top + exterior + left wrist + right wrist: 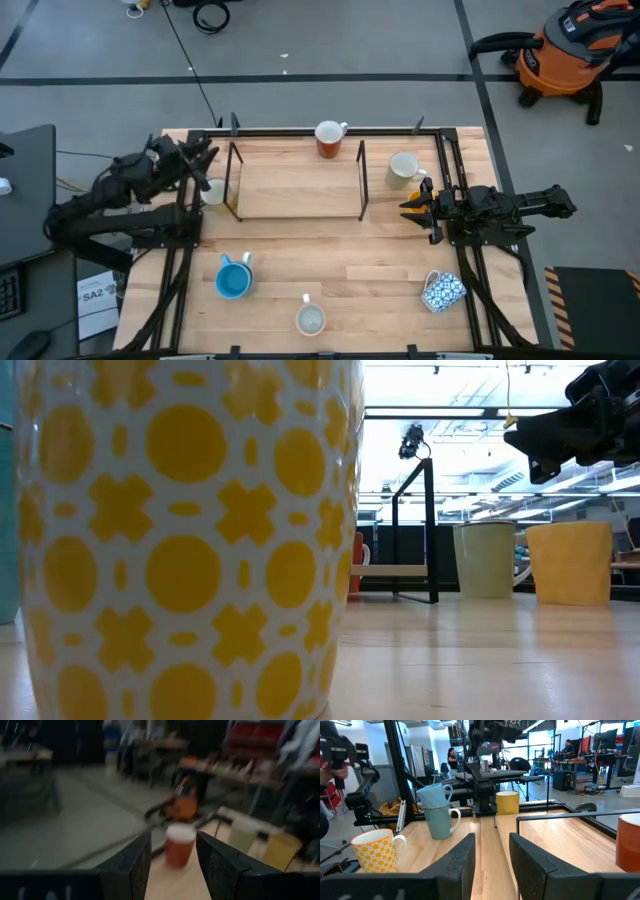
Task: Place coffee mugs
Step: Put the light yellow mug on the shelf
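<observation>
Mugs are scattered over the wooden table [300, 265]. A red-brown mug [328, 140] stands at the far edge, just behind a low black frame [298, 180] with a raised wooden shelf. A pale cream mug [404, 170] sits right of that frame, near the right gripper [412, 207]. A yellow mug [213, 191] stands at the frame's left post, close under the left gripper [205, 152]. Nearer the front: two blue mugs stacked [233, 276], a yellow-and-white patterned mug [311, 319] at the front edge, and a blue-and-white patterned mug [444, 291] lying on its side at front right. The low view is filled by the yellow patterned mug's wall. Left gripper hovers above the table's far-left corner, fingers released with a clear gap, holding nothing; its wrist view looks at the red-brown mug. Right gripper hangs at the right side, pointing inward across the table, fingers parted and empty. An orange shop vacuum [565, 55] stands on the floor beyond the far-right corner.
</observation>
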You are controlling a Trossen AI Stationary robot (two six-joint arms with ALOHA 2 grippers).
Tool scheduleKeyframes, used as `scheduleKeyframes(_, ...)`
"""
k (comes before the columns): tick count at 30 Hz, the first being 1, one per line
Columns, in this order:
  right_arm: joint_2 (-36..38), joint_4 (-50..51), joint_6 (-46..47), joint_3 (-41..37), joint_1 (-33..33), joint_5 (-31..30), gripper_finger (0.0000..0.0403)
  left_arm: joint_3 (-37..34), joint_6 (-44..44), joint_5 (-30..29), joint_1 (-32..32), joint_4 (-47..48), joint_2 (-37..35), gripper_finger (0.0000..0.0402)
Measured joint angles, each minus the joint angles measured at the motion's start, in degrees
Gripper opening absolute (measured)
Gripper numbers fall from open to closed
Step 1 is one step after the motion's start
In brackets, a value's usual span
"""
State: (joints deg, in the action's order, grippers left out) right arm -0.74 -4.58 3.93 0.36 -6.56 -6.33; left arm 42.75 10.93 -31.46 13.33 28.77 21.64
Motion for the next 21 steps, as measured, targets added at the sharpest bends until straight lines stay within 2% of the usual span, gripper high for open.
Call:
scheduleKeyframes(5, 0.01, -0.02, 0.01, 0.02, 0.00, 0.00, 0.0125, 13.83, 8.72, -0.43, 2.95, 20.88, 8.93, 0.0162)
scheduleKeyframes(10, -0.01, -0.02, 0.01, 0.00, -0.01, 0.00, 0.0125, 23.47, 16.11, 0.43, 7.11, 37.95, 15.93, 0.0162)
scheduleKeyframes(13, -0.01, 0.00, -0.01, 0.02, 0.01, 0.00, 0.0125, 25.65, 19.22, 3.87, 9.86, 44.38, 18.70, 0.0162)
scheduleKeyframes(18, -0.01, 0.00, 0.01, 0.02, -0.01, 0.00, 0.0125, 25.04, 21.03, 12.99, 15.08, 51.56, 21.89, 0.0162)
scheduleKeyframes(21, 0.00, 0.00, 0.00, 0.02, 0.01, 0.00, 0.0125, 25.04, 21.15, 15.18, 18.38, 55.50, 24.24, 0.0162)
